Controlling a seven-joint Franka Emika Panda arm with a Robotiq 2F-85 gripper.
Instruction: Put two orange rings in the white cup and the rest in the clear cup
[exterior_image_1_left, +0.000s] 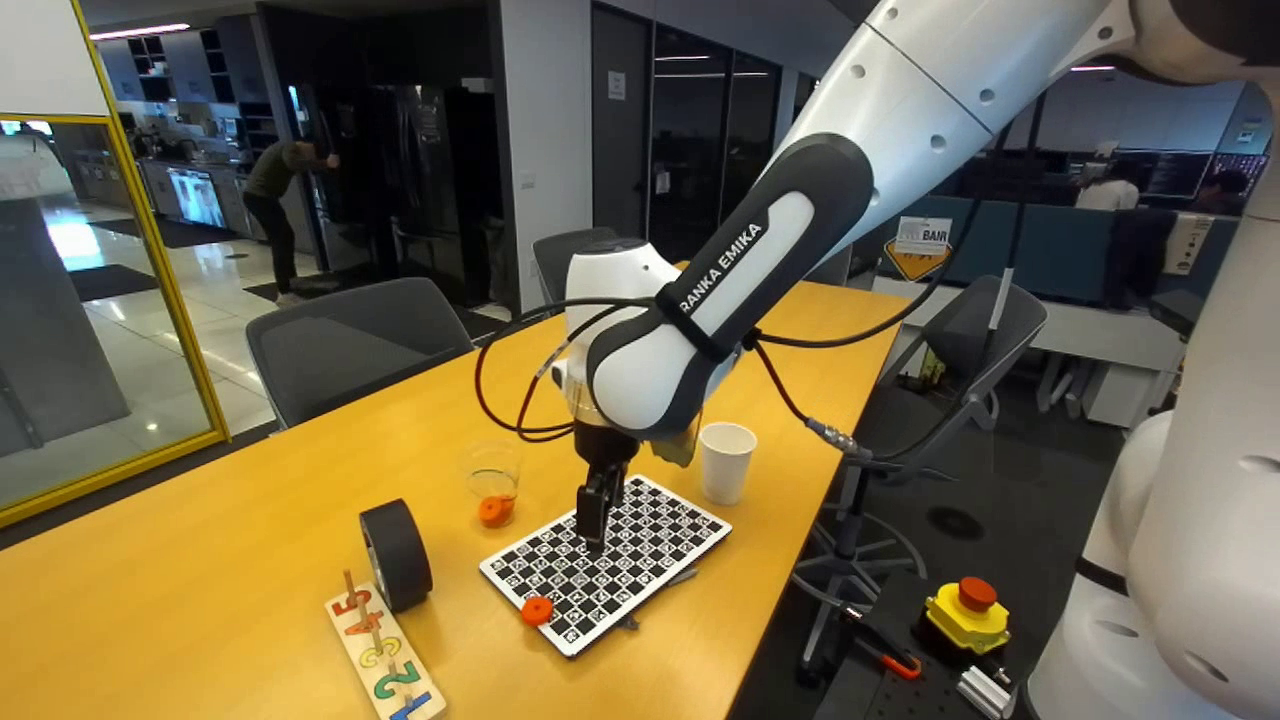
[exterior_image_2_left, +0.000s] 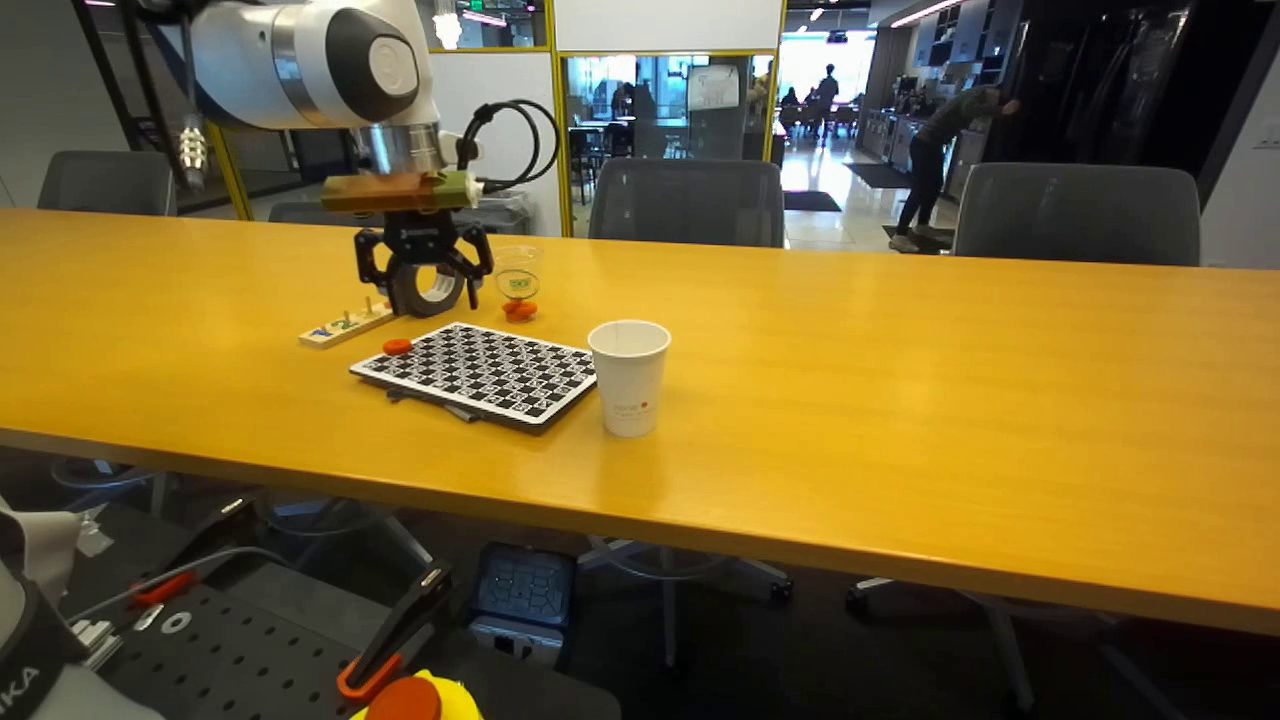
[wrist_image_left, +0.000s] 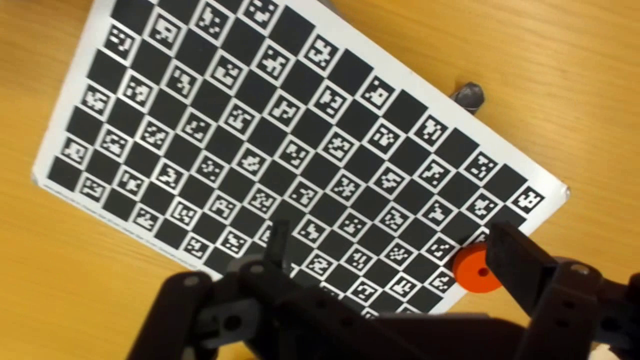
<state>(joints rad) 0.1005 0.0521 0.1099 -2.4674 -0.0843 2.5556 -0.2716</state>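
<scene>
Orange rings (wrist_image_left: 471, 270): one loose on end of checkered board (wrist_image_left: 300, 150), below claw (wrist_image_left: 388, 235), toward one fingertip (wrist_image_left: 515, 257). Claw spread apart, nothing gripped, hangs above board. Clear cup (exterior_image_2_left: 518, 284) off to one side of claw, past board's long edge; more rings (exterior_image_2_left: 520, 311) seem to lie at its bottom, count unclear. White cup (exterior_image_1_left: 727, 465) across claw from loose ring, near board's other end; inside hidden, so cannot tell whether two rings lie there. Judged partly done: loose ring left to place.
</scene>
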